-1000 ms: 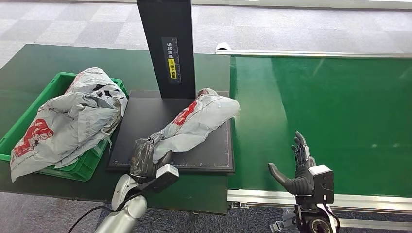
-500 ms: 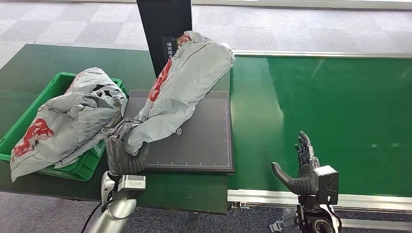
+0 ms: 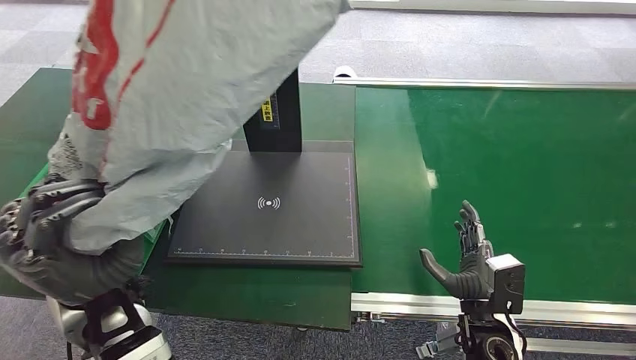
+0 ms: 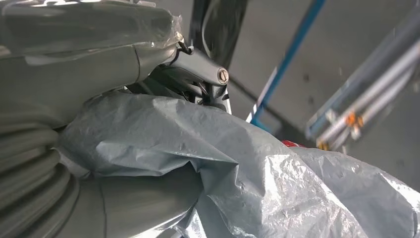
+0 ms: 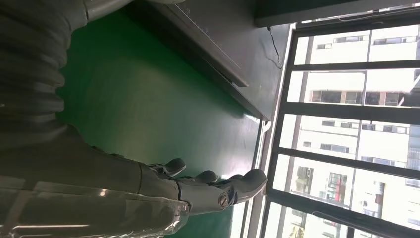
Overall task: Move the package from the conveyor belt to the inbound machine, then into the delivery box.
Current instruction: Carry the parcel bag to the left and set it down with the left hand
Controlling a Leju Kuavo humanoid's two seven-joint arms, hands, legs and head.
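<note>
Package (image 3: 180, 82): one, a soft grey plastic mailer bag, crumpled and glossy, printed with red markings near its upper end. It is held raised in the air, close to the head camera, above the left part of the dark green table (image 3: 247, 296) and clear of the platform. Left hand (image 3: 52, 240): the lower end of the bag is gripped, dark fingers wrapped around the gathered plastic. Right hand (image 3: 465, 259): nothing is held; fingers are spread and upright at the near edge of the conveyor belt (image 3: 525, 165). Inbound machine (image 3: 270, 210): one, a flat black platform with a white wireless symbol and a black upright post.
</note>
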